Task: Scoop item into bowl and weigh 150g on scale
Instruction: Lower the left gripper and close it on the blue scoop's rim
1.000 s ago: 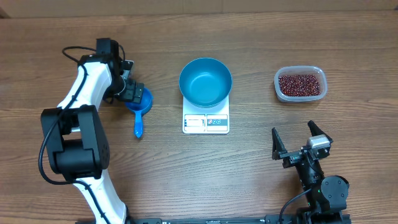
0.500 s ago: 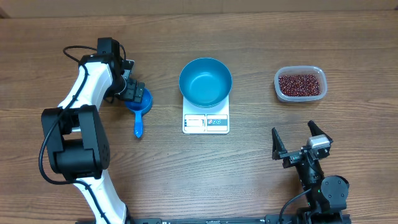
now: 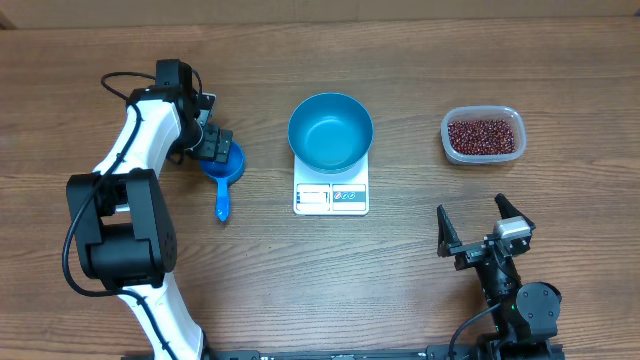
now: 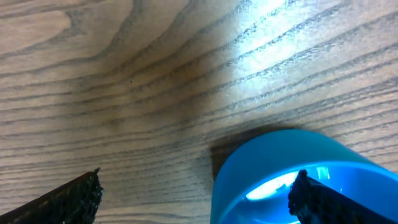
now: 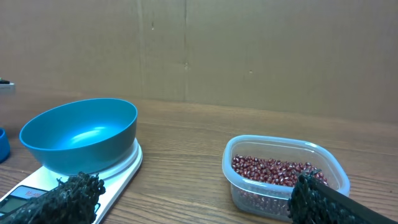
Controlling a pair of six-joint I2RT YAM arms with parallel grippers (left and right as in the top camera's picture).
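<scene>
The bright blue bowl (image 3: 331, 131) (image 5: 79, 134) sits empty on the white scale (image 3: 331, 196) (image 5: 37, 190) at the table's middle. Red-brown beans, the item (image 3: 484, 135) (image 5: 273, 170), fill a clear tub (image 3: 483, 116) (image 5: 283, 196) at the right. A small blue scoop (image 3: 224, 172) (image 4: 298, 174) lies left of the scale, handle toward the front. My left gripper (image 3: 211, 146) (image 4: 198, 193) hovers open over the scoop's cup, one finger over the cup, the other over bare wood. My right gripper (image 3: 484, 225) (image 5: 199, 196) stands open near the front right, holding nothing.
A brown cardboard wall (image 5: 249, 50) backs the wooden table (image 3: 420, 270). The left arm (image 3: 130, 150) stretches along the table's left side. The right arm's base (image 3: 520, 305) sits at the front edge.
</scene>
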